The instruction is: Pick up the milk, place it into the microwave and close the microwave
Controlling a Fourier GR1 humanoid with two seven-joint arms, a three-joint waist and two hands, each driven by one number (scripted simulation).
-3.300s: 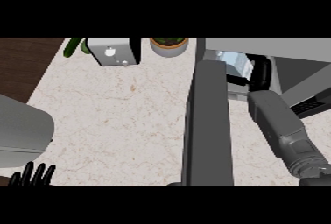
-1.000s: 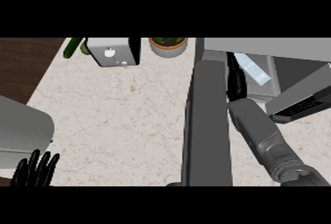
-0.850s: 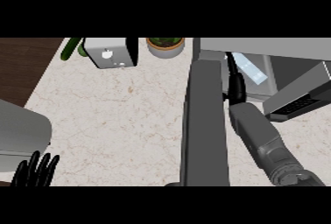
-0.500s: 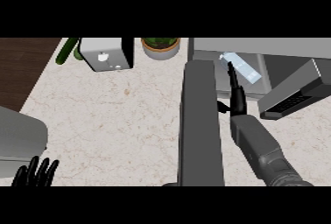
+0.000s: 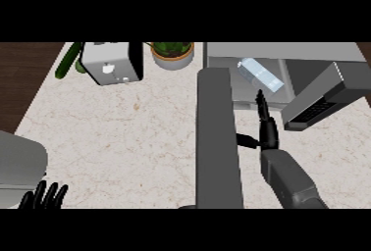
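The milk (image 5: 261,74), a pale blue-white carton, lies tilted inside the open microwave (image 5: 290,51) at the upper right. The microwave's grey door (image 5: 217,142) stands swung out as a long slab running down the middle of the view. My right hand (image 5: 265,128) is just right of the door and below the milk, apart from it. Its fingers are straight and point up, its thumb sticks out left toward the door, and it holds nothing. My left hand (image 5: 43,196) rests open at the lower left edge, fingers up.
A silver toaster (image 5: 110,61), a green cucumber (image 5: 68,61) and a potted plant (image 5: 172,52) stand along the back of the counter. A dark grey keypad panel (image 5: 324,96) juts out at the right. A grey rounded object (image 5: 18,169) sits at the left edge.
My right hand has drawn back out of the microwave and down beside the door, leaving the milk inside. The view has shifted, so the door now stands more central.
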